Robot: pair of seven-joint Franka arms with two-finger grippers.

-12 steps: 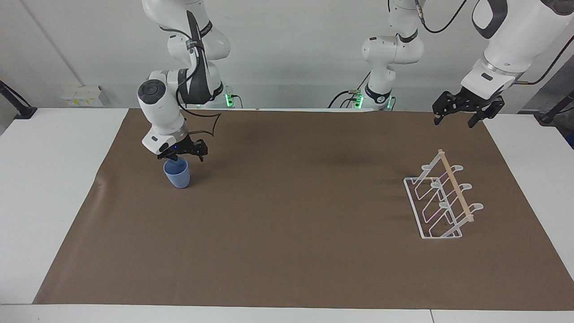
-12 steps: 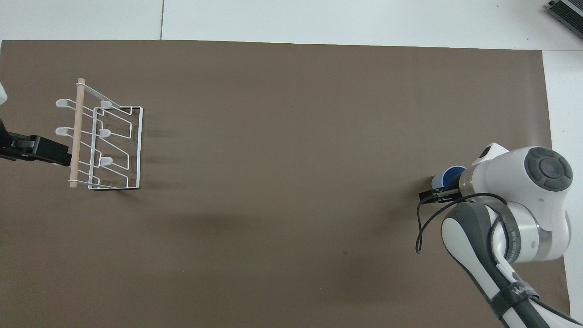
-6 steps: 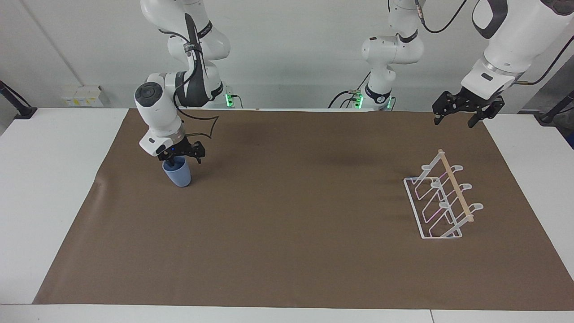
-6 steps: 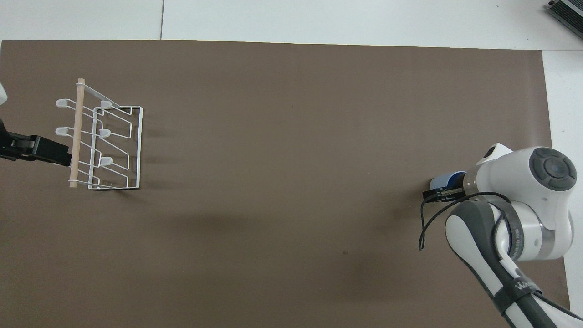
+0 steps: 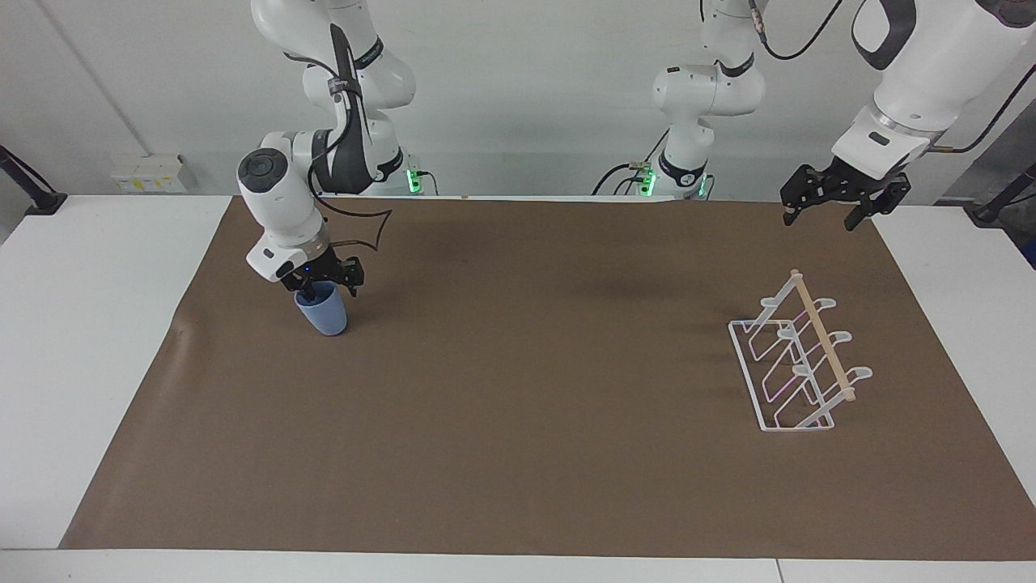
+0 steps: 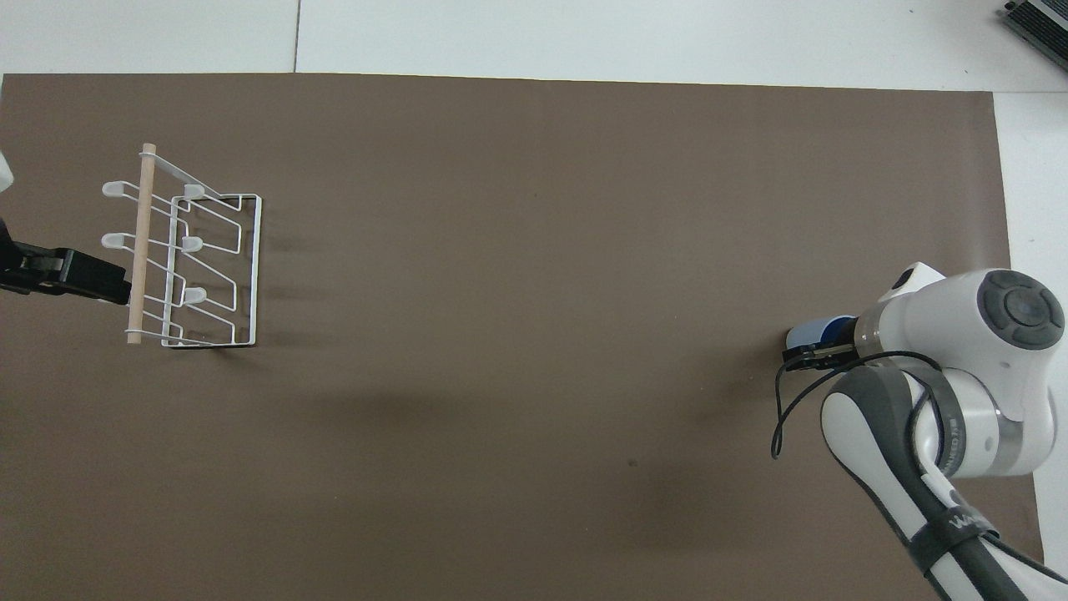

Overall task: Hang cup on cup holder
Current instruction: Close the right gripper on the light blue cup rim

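Right gripper [image 5: 322, 283] was down at the cup [image 5: 324, 314], pointing almost straight down. Its jaws straddled the cup's rim, one finger apparently inside the mouth; whether they had clamped on it could not be told. Cup leaned off vertical, base on the brown mat, sitting toward the right arm's end. In the overhead view only a sliver of cup [image 6: 813, 332] showed at about 9 o'clock of the white wrist joint, with the right gripper [image 6: 808, 355] just under it.

Left gripper [image 5: 842, 202] hung in the air over the mat's edge at the left arm's end, wrist angled down from an elbow raised high, waiting. Jaws were apart, holding nothing. In the overhead view the left gripper [image 6: 117, 290] poked in beside the dowel.

Cup holder [image 5: 797, 356] stood on the mat at the left arm's end, well apart from the cup, roughly at 6 o'clock of the left gripper in the facing view. Prongs slanted up; none carried anything. Overhead view showed the holder [image 6: 188, 259] with its dowel on the edge toward the left arm's end.
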